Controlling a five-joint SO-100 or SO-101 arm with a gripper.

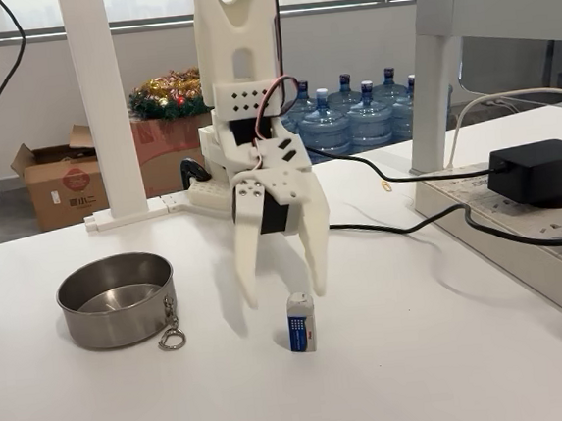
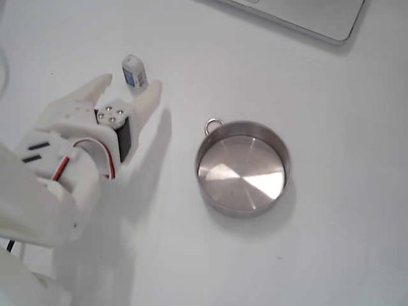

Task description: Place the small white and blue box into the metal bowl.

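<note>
Just in front of the spread, empty claw, small box upright on table.

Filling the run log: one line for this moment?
phase: approach | gripper: open, just behind box | box: upright on table | metal bowl: empty

Box upright on table, fingers just behind it, bowl well left in a fixed view

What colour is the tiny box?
White with a blue front and a small red mark, clearest in the fixed view from the side.
</note>
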